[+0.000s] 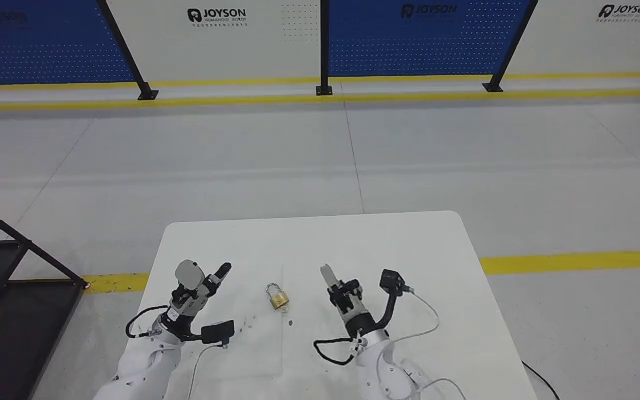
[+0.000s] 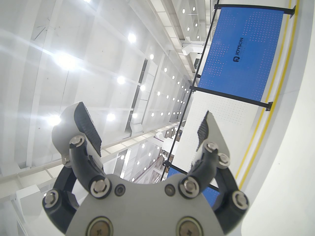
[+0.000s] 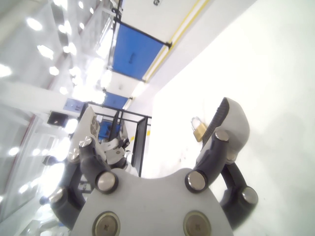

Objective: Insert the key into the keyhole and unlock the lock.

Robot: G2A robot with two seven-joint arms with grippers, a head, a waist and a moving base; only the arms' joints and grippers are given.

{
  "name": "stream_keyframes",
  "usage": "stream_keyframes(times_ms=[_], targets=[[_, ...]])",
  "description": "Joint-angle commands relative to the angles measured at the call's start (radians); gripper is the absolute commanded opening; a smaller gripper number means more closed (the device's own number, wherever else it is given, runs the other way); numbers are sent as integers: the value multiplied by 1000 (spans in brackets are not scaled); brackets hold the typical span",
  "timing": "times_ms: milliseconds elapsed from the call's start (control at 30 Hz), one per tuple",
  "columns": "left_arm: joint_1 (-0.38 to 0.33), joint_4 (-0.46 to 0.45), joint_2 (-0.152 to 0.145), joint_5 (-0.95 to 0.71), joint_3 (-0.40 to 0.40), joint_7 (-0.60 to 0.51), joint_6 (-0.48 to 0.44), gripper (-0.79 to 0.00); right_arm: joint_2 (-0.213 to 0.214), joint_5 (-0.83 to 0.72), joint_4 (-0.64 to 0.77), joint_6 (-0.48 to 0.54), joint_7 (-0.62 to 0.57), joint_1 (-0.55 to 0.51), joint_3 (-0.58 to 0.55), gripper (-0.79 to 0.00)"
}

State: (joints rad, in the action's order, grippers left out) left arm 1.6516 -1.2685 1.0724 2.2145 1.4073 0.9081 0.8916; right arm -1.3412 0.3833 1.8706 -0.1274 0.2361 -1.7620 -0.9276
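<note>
Stage: before any grasp. My left gripper [image 2: 145,116] and right gripper [image 3: 157,106] both have their fingers spread apart and empty, and they sit on either side of the brass lock [image 1: 277,295]. The lock lies flat on the white desk [image 1: 400,240] between them, its shackle apparently closed. Small dark specks [image 1: 289,322] just beside the lock may be the key, but they are too small to tell. The likely next move is to find the key, pinch it by its bow, and steady the lock body for insertion.
</note>
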Motion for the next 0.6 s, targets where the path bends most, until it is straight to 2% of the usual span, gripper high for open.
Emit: stream_keyframes(times_ms=[0,133,367,400,433,500,567], targets=[[1,-12,1,-7,-3,-14,-21,0,6,17,33,13,17,-32,-23,0],[30,-84,-1,-62,10,-4,-94,0,12,41,76,46,68,-72,-59,0],[135,-210,-22,-289,113,185,-346,0,15,48,109,78,120,-95,-91,0],[138,-213,-23,-297,118,195,-357,0,15,48,109,78,120,-95,-91,0],[130,-207,-21,-277,110,169,-326,-1,15,48,109,78,121,-95,-92,0],[139,-214,-23,-301,120,199,-370,-1,15,48,109,78,120,-95,-91,0],[139,-213,-23,-299,119,198,-364,0,15,48,109,78,120,-95,-91,0]])
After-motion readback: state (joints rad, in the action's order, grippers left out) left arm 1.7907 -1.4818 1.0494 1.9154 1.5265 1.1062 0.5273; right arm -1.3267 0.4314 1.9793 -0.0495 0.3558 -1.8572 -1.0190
